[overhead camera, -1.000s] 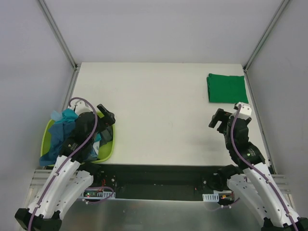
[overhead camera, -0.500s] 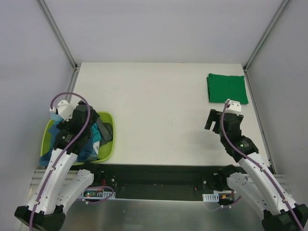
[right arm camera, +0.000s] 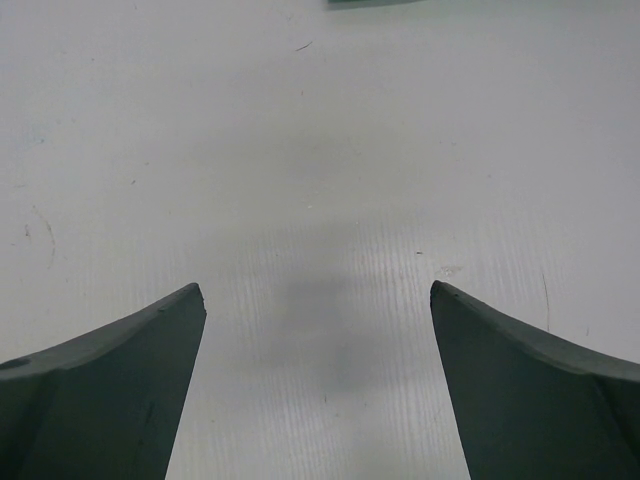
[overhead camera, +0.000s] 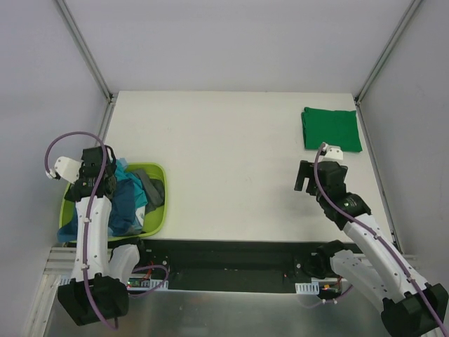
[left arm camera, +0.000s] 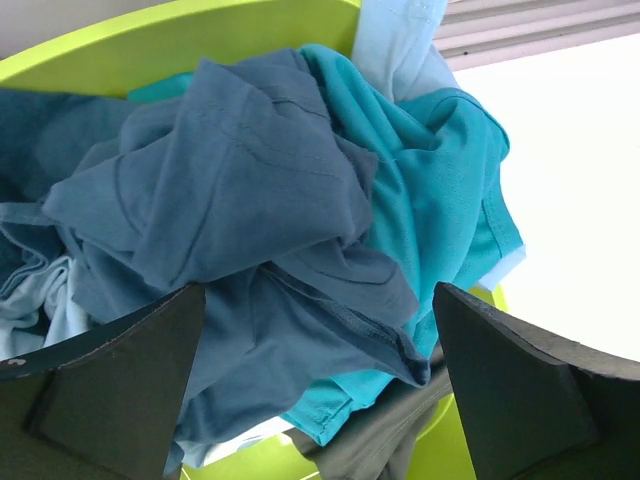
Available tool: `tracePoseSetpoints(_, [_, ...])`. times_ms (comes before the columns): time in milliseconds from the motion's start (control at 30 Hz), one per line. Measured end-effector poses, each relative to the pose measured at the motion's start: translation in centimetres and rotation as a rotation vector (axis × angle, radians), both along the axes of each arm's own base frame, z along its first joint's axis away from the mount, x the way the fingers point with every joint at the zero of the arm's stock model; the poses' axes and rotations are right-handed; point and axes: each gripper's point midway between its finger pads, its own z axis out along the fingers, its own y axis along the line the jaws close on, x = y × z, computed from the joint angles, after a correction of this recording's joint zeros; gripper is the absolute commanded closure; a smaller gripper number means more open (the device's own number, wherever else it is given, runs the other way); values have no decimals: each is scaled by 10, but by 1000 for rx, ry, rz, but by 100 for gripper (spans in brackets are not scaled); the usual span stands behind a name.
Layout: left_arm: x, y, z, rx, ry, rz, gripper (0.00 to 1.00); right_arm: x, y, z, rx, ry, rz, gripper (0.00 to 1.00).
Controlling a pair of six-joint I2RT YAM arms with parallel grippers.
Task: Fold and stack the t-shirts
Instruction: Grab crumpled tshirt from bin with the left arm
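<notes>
1 bright green cotton t-shirt (overhead camera: 331,129) lies folded at the far right of the white table (overhead camera: 224,140). The others sit crumpled in the lime-green plastic basket (left arm camera: 200,32) at the near left. The left gripper (left arm camera: 315,310) hangs wide open over that heap, directly above the dark teal-blue t-shirt (left arm camera: 240,190), with a turquoise t-shirt (left arm camera: 440,190) beside it. The right gripper (right arm camera: 318,300) is also spread wide, holding nothing, over bare table. The cloth looks light and limp. Pinching a raised ridge of the teal-blue one should lift it, though neighbours may drag along. No label or writing is readable.
</notes>
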Motion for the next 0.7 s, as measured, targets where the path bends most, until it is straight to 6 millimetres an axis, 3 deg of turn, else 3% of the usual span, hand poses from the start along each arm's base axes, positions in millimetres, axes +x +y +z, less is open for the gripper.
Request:
tracePoseSetpoints(167, [-16, 5, -3, 16, -46, 84, 10, 2, 5, -3, 5, 21, 20, 4])
tracePoseSetpoints(333, [-37, 10, -19, 33, -25, 175, 12, 3, 10, -12, 4, 62, 37, 4])
tracePoseSetpoints(500, [-45, 15, -33, 42, 13, 233, 25, 3, 12, -20, -2, 97, 46, 4])
tracePoseSetpoints(567, [-46, 16, -41, 43, 46, 248, 38, 4, 13, -23, -5, 112, 49, 4])
tracePoseSetpoints(700, [-44, 17, -51, 39, 96, 252, 78, 7, 15, -24, -10, 128, 51, 4])
